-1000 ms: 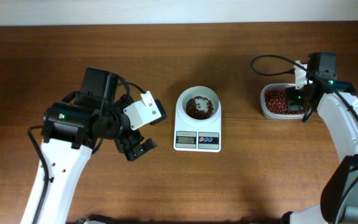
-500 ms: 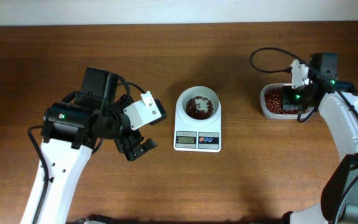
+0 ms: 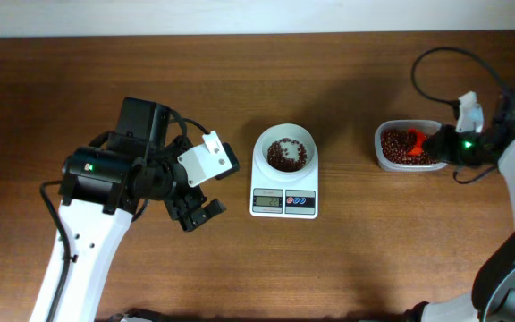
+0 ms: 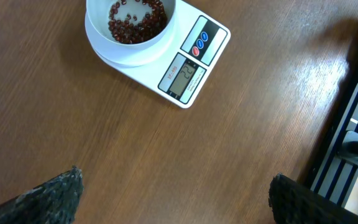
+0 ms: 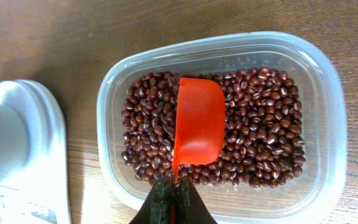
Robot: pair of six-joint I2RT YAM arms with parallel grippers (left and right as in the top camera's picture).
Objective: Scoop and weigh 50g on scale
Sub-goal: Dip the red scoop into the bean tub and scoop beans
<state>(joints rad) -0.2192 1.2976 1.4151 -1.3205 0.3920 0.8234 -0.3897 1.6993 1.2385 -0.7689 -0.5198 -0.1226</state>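
The white scale (image 3: 284,183) stands mid-table, and its round bowl (image 3: 285,152) holds a thin layer of red beans. In the left wrist view the scale (image 4: 185,68) lies at the top, ahead of my left gripper (image 4: 176,186). That left gripper (image 3: 199,213) is open and empty, hovering left of the scale. My right gripper (image 5: 174,186) is shut on the thin handle of a red scoop (image 5: 199,121). The scoop's head rests over the beans inside the clear plastic tub (image 5: 328,124). From overhead, the scoop (image 3: 416,140) shows in the tub (image 3: 407,164), with the right gripper (image 3: 443,145) at its right edge.
The scale's edge (image 5: 17,143) shows at the left of the right wrist view, a short gap from the tub. A black cable (image 3: 436,55) loops above the tub. A dark rack (image 4: 353,124) stands at the table's edge in the left wrist view.
My right gripper has turned at the right edge of the tub, uncovering the red scoop held over the beans. The left arm and the scale have not moved.
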